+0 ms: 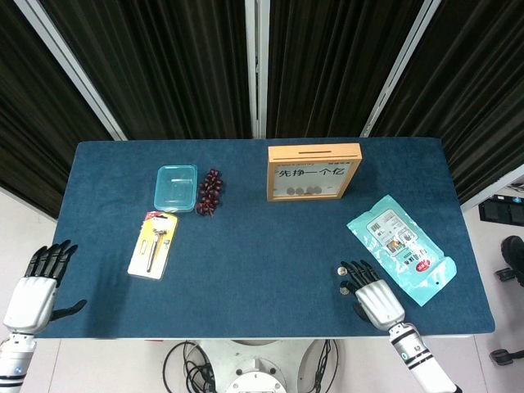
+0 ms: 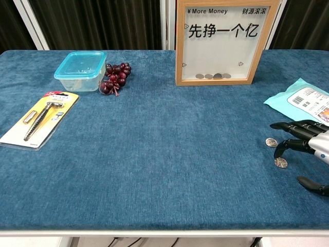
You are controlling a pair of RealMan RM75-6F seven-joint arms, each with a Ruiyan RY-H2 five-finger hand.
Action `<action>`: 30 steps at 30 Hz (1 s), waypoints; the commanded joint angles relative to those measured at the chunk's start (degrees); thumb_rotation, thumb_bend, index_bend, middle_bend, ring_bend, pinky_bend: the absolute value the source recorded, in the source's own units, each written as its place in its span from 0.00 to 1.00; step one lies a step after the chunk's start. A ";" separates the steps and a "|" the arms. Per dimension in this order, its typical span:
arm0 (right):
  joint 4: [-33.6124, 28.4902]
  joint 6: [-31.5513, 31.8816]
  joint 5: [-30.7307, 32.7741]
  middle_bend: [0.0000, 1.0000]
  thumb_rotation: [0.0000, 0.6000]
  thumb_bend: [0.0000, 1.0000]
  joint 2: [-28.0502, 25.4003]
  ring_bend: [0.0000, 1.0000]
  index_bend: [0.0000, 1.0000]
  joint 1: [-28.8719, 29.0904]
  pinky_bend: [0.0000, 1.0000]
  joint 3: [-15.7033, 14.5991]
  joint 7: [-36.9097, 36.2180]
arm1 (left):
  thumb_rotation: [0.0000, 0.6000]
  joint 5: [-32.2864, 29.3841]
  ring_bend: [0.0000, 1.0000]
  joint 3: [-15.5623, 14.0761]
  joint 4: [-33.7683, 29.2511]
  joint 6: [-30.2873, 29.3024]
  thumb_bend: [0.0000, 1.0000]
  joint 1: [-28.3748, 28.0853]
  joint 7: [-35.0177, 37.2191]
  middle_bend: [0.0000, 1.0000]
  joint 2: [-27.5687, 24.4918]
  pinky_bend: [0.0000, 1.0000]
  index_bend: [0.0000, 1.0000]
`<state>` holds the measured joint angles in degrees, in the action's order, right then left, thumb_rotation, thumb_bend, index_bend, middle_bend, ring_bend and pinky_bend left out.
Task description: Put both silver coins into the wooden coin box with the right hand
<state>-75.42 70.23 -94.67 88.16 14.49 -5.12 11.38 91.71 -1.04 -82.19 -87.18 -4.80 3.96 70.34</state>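
Right hand (image 2: 308, 141) low over near right table edge, fingers spread, holding nothing, tips just beside two silver coins: nearer coin (image 2: 280, 162), farther coin (image 2: 271, 142), both flat on blue cloth (image 2: 169, 154). Left hand (image 1: 37, 278) spread off table's left. Wooden coin box (image 2: 221, 41) upright at far edge, well apart from coins

At the top centre of the chest view, "¥ More Money", "财源滚滚" and "先挣一个亿" are printed on the glass-fronted wooden coin box (image 2: 221, 43).
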 commanded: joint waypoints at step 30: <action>2.14 0.88 1.07 0.00 1.00 0.36 2.12 0.00 0.43 -0.13 0.00 0.33 1.48 | 1.00 -0.31 0.00 -0.17 1.74 1.04 0.03 -0.35 1.78 0.00 0.55 0.00 0.00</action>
<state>-73.45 70.96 -93.59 90.12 14.39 -4.87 12.81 91.40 -1.18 -80.52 -86.18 -5.15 5.67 70.85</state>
